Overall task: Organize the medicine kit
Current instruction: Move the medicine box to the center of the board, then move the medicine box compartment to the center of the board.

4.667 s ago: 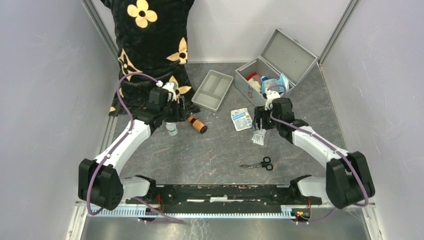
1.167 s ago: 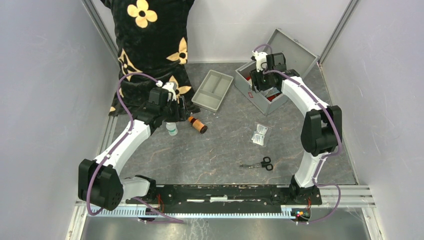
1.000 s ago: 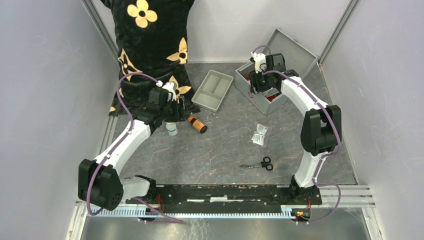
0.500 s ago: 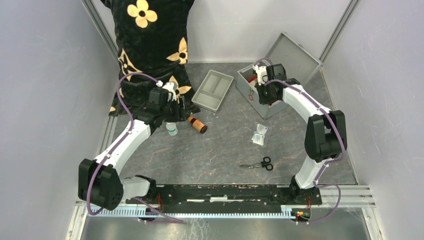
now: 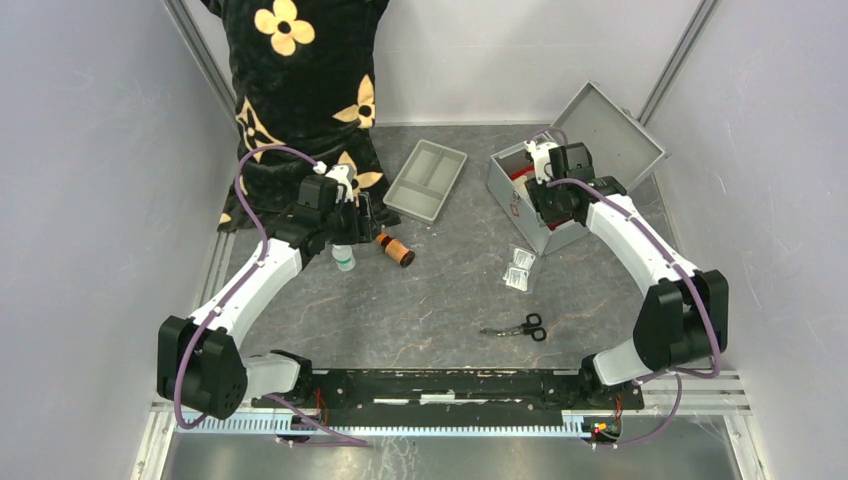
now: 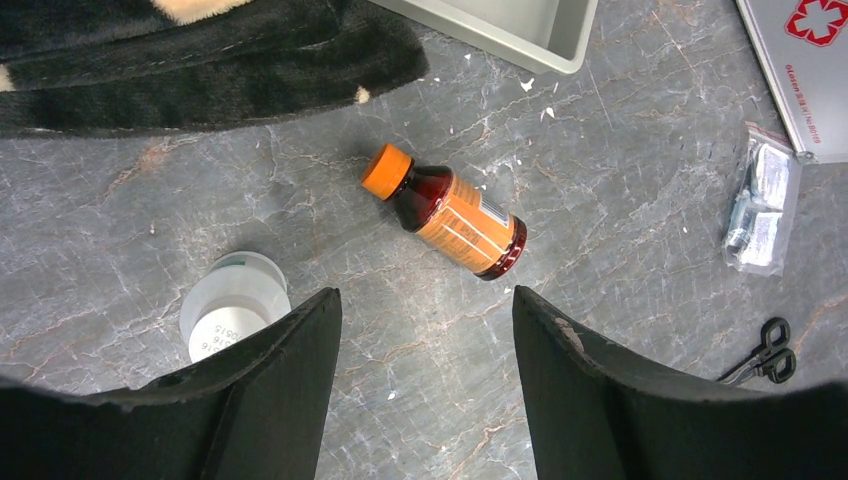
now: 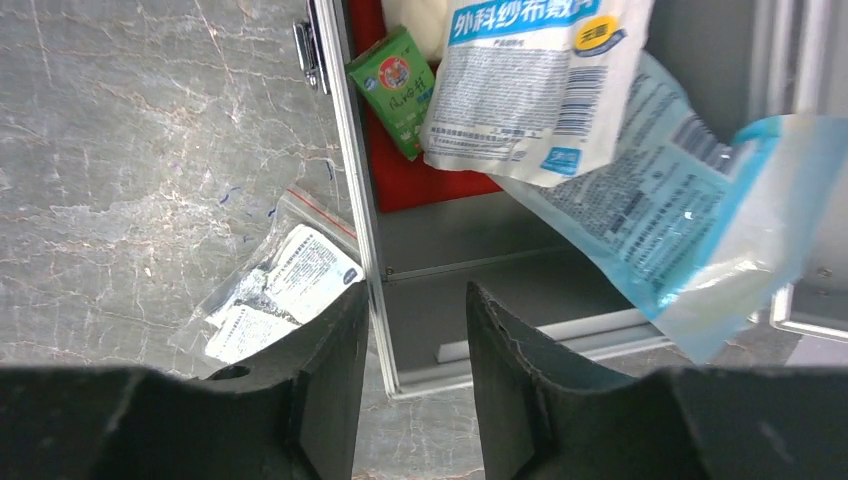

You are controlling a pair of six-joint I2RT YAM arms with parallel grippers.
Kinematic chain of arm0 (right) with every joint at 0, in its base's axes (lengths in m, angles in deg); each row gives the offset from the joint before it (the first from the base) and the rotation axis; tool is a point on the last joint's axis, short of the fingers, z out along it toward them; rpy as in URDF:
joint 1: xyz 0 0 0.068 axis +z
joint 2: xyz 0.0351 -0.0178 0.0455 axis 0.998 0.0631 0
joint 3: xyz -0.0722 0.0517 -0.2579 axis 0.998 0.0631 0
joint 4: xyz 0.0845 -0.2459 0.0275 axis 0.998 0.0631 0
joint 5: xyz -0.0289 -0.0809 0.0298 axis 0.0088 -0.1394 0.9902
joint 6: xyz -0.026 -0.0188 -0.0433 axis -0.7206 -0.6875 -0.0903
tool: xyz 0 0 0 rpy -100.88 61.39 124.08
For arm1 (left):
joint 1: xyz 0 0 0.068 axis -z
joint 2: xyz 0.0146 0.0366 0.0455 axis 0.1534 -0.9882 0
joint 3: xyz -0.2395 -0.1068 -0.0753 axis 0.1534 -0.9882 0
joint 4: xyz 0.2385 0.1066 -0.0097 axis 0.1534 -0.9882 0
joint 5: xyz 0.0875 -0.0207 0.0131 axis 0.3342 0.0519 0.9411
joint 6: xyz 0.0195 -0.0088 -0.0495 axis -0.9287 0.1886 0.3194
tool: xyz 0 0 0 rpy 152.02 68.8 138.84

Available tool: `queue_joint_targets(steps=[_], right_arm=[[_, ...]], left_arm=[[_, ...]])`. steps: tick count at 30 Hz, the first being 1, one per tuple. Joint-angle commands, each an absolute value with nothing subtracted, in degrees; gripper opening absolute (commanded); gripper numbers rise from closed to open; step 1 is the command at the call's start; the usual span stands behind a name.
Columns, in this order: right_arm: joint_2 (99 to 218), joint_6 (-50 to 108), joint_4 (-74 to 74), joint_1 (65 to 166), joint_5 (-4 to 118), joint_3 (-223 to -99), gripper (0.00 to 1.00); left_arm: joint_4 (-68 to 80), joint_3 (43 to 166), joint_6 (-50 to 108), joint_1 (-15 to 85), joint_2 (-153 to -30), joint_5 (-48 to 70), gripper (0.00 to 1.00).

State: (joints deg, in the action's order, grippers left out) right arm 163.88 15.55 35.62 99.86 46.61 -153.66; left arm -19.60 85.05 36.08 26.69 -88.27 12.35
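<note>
The grey medicine box (image 5: 522, 212) stands open at the back right, lid (image 5: 612, 124) tipped back. My right gripper (image 5: 548, 193) hangs over its near corner. In the right wrist view the gripper (image 7: 415, 296) is open and straddles the box's thin wall (image 7: 362, 180), one finger outside and one inside. Blue-and-white packets (image 7: 530, 80) and a small green carton (image 7: 398, 90) lie inside. My left gripper (image 5: 350, 224) is open and empty (image 6: 425, 300), above bare table between an upright white bottle (image 6: 235, 315) and a lying amber bottle (image 6: 455, 215).
A clear bag of sachets (image 5: 518, 268) lies just outside the box, and black scissors (image 5: 522, 327) lie nearer the arms. A grey tray (image 5: 427, 179) sits at the back centre. A black flowered cloth (image 5: 300, 90) covers the back left.
The right gripper has come nearer and to the right, and the box has slid and turned with it. The gauze packet on the table 4.7 s ago is gone. The left arm has not moved.
</note>
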Motion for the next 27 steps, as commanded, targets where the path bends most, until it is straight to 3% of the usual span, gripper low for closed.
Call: queue_joint_targets(steps=[1,13,23,27], right_arm=[[159.63,15.71,33.82,99.7,44.19,-154.74,0.47],[155.48,24.18,18.19,105.55,72.41,-148.03,0.47],[163.13,33.24,3.68,115.05,64.69,-144.53,0.46],[171.0,36.77,-3.13,116.61,62.09,-148.6,0.45]], left_arm=[[-17.26,85.11,36.22,27.02,-88.62,10.7,0.7],[-16.87,84.75,36.5,27.01,-88.07,12.5,0.7],[-15.89,84.22,36.56,26.98,-85.85,13.7,0.7],[-15.85,84.24,36.48,27.01,-85.5,13.64,0.7]])
